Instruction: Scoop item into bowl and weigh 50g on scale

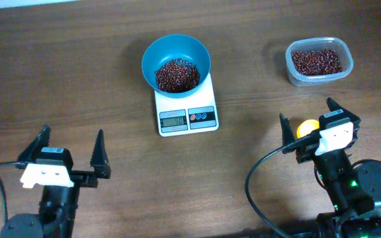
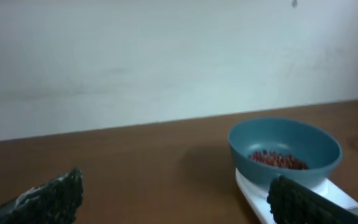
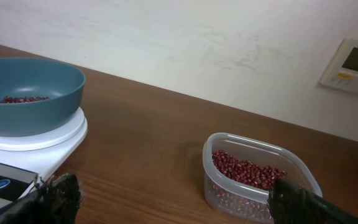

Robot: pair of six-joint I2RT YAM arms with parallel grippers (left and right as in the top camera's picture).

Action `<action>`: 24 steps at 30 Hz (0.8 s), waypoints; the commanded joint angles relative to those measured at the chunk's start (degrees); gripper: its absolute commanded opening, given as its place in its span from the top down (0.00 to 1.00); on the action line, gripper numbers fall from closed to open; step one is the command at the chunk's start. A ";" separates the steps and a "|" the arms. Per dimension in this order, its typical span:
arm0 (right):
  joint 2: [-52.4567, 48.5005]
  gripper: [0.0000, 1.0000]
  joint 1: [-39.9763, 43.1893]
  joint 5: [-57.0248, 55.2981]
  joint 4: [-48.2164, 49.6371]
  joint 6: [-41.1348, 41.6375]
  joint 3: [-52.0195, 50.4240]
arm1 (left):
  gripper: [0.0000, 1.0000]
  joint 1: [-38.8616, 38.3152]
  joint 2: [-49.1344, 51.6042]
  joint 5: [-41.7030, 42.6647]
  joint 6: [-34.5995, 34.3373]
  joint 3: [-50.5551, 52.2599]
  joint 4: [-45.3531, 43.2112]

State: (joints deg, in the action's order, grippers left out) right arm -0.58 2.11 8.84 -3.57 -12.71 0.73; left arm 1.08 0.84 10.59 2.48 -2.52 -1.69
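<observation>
Seen from above, the left fingers (image 1: 99,153) and right fingers (image 1: 286,131) both stand wide apart, holding nothing. Ahead of them and between the two pairs, the bowl (image 1: 176,64) sits on the scale (image 1: 186,112) with the beans (image 1: 176,76) heaped inside. Only the overhead view shows the scale's display and a yellow object (image 1: 306,127) under the right fingers. Only the right wrist view shows a wall panel (image 3: 353,65), beyond the clear tub (image 3: 211,177).
</observation>
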 commanded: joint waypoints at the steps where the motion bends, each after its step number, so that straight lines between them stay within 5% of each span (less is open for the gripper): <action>1: 0.39 0.01 0.22 -0.31 -0.24 -0.37 -0.42 | 0.01 -0.17 -0.57 -3.26 -2.01 2.03 -1.36; 8: 0.39 0.02 0.22 -0.31 -0.24 -0.37 -0.42 | 0.01 -0.17 -0.57 -4.63 -0.31 2.03 6.08; 24: 0.39 0.02 0.22 -0.31 -0.26 -0.37 -0.42 | 0.01 -0.22 -0.57 -5.88 -6.56 2.03 4.85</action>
State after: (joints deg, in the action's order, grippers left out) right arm -0.58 2.09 8.84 -3.57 -12.69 0.73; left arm 1.04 0.73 5.52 -1.58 -0.80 4.08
